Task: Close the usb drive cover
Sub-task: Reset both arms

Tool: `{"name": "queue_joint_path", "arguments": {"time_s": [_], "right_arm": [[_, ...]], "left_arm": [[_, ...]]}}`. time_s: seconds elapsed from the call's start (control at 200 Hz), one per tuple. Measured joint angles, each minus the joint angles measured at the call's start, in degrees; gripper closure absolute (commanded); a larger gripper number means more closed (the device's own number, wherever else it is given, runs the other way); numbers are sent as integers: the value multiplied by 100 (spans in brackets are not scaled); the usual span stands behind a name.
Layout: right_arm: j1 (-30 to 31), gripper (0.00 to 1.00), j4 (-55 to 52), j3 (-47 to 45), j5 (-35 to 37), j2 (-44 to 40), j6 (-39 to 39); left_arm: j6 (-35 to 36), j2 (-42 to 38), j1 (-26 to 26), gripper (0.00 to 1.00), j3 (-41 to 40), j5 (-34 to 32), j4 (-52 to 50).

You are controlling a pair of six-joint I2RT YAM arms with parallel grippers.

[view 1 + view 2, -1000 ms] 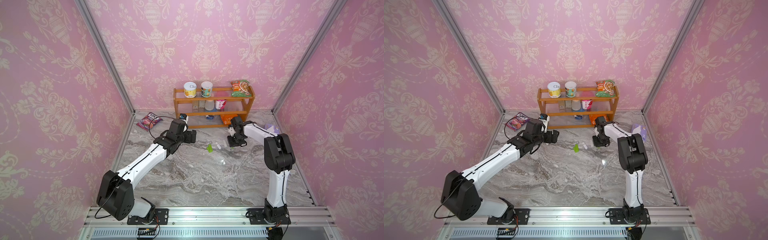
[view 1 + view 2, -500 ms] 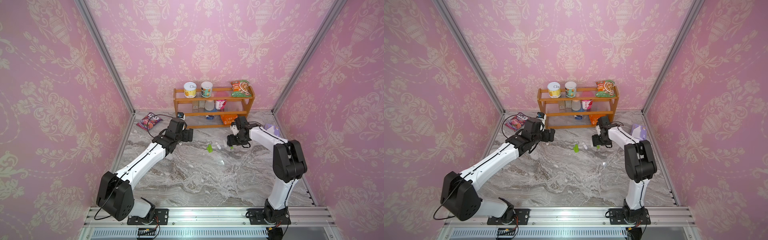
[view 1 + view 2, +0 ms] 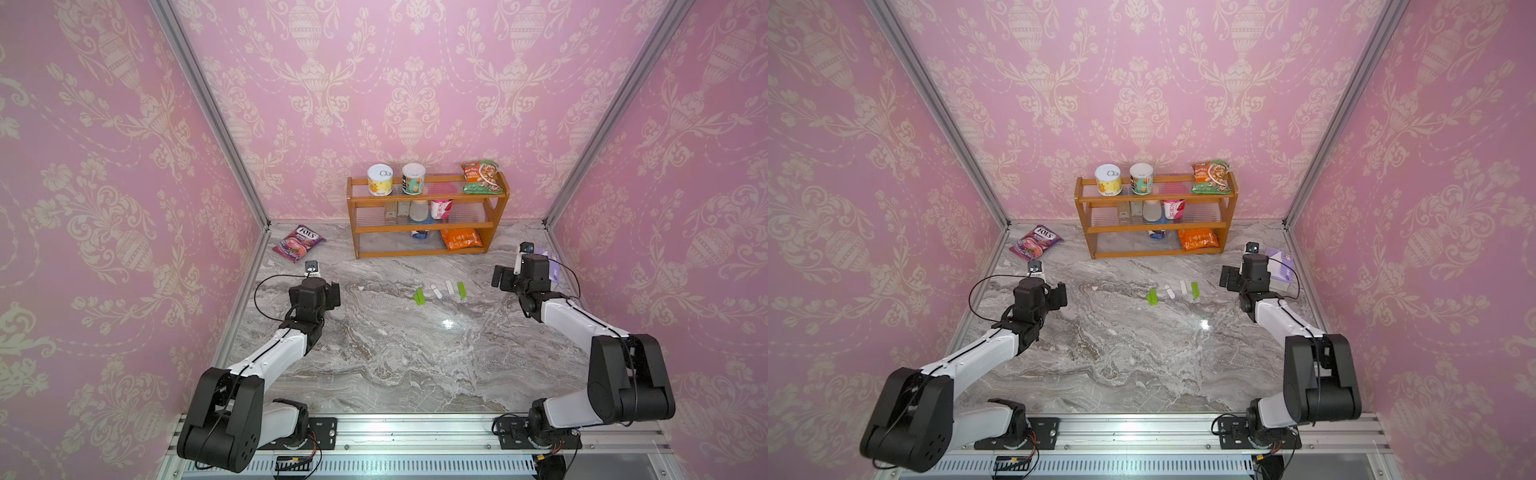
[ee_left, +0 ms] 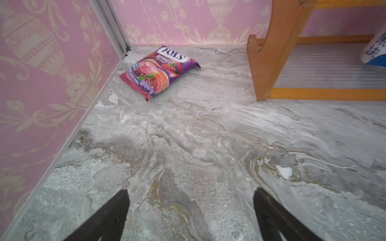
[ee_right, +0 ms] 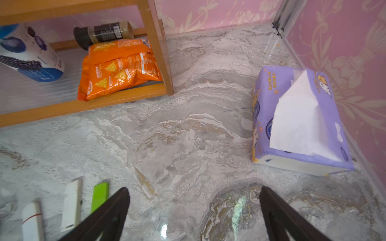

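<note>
A green usb drive point(image 3: 461, 289) is lying on the marble desk point(image 3: 415, 365) just in front of the wooden shelf point(image 3: 428, 226), ending a row with three other drives point(image 3: 436, 291). The right tool point(image 5: 194, 188) is hovering near it, jaws apart and empty. The left tool point(image 4: 191, 191) is hovering off the shelf's left end, likewise spread and empty. The drive is looking light, stiff and slick, so it may skid. Pinching its long sides, clear of the cap end, seems safest.
</note>
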Motion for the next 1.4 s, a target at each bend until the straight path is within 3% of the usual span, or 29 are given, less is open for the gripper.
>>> {"name": "queue_joint_path", "arguments": {"time_s": [0.26,0.565,0.735,0.795,0.965,1.081,1.401], "right_arm": [[2,0,682,2,586,306,-131],[2,0,354,295,603,293,-326],[2,0,417,271,590,293,-389],[4,0,629,111,612,225,-413],[33,0,1102,-461,651,-85,-581],[48,0,1523,-758,586,-258,-702],[437,0,2028,-1637,538,-1110,-841]], "left_arm": [[-31,68,269,1,-214,-601,804],[-26,103,529,2,-894,-772,1609],[79,492,553,11,-931,-767,2124],[188,612,525,1,-951,-767,2345],[439,1165,413,1,-964,-848,3193],[664,1534,247,1,-728,-855,2979],[922,1565,103,1,-800,-859,3333]]}}
